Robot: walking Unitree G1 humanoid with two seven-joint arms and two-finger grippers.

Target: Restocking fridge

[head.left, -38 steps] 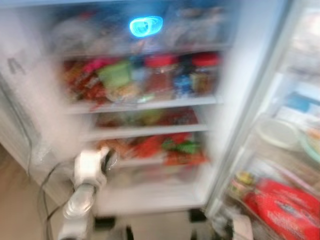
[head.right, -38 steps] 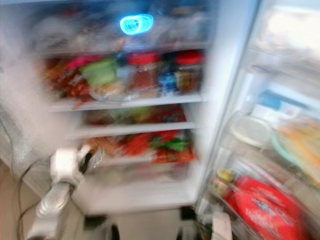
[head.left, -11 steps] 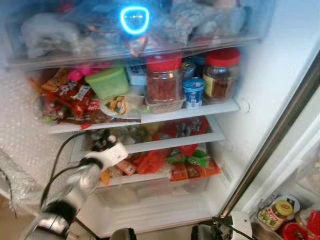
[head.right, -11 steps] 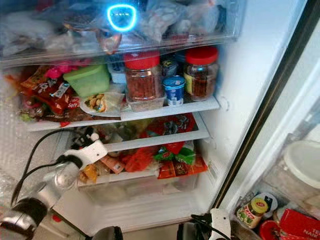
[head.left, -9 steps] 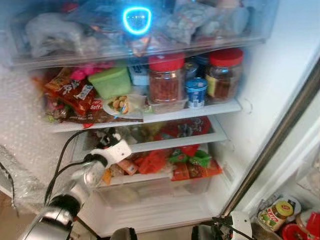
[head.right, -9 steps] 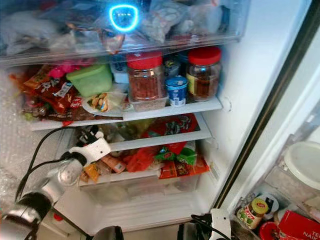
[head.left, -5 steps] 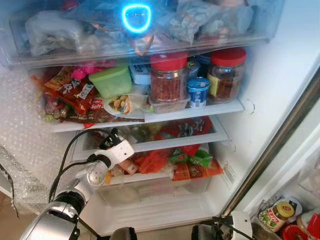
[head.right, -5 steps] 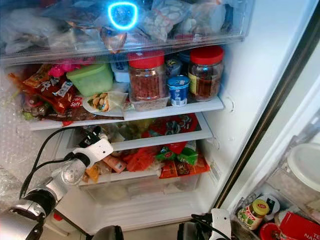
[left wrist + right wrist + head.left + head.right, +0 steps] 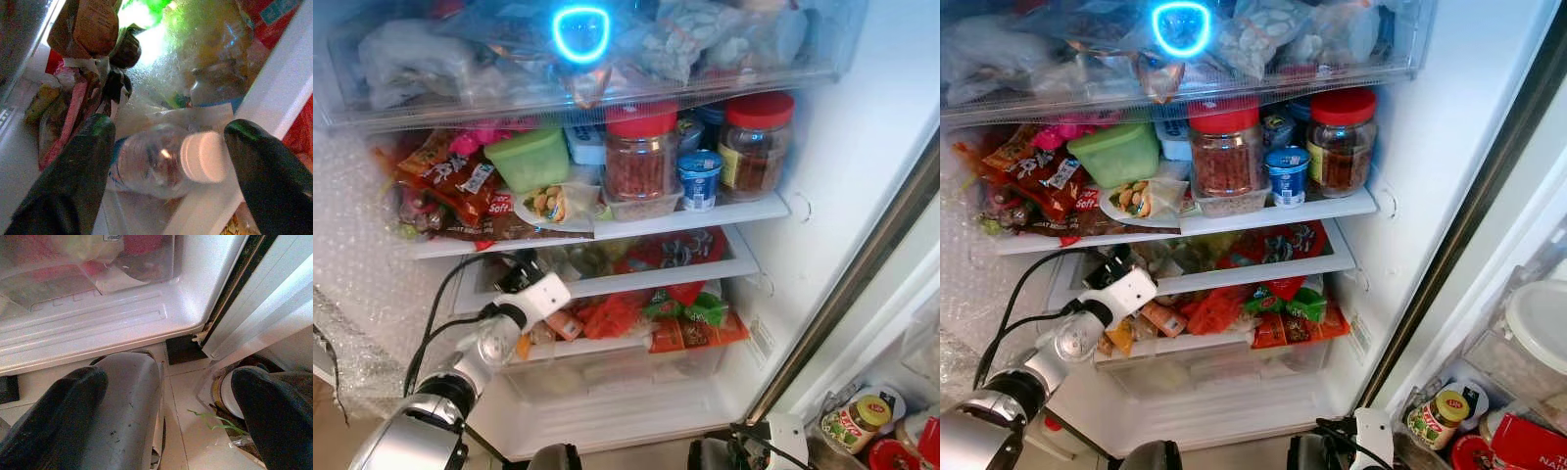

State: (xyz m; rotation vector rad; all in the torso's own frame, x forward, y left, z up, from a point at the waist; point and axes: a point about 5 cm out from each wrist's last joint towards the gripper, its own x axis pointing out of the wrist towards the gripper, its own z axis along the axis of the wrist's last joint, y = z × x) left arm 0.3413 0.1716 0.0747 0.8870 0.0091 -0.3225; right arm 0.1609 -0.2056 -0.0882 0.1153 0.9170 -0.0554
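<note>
- The left gripper was inside the fridge, at the left end of the middle shelf. Its two black fingers were spread wide apart, one on each side of a clear plastic bottle.
- The bottle lay on its side with its white cap toward the shelf edge. The fingers did not seem to squeeze it. I think it was just being set down there or about to be picked up.
- The right gripper hung low by the fridge bottom, fingers apart, holding nothing.
- Farther up, two jars with red lids stood on the shelf above, beside a green box.
</note>
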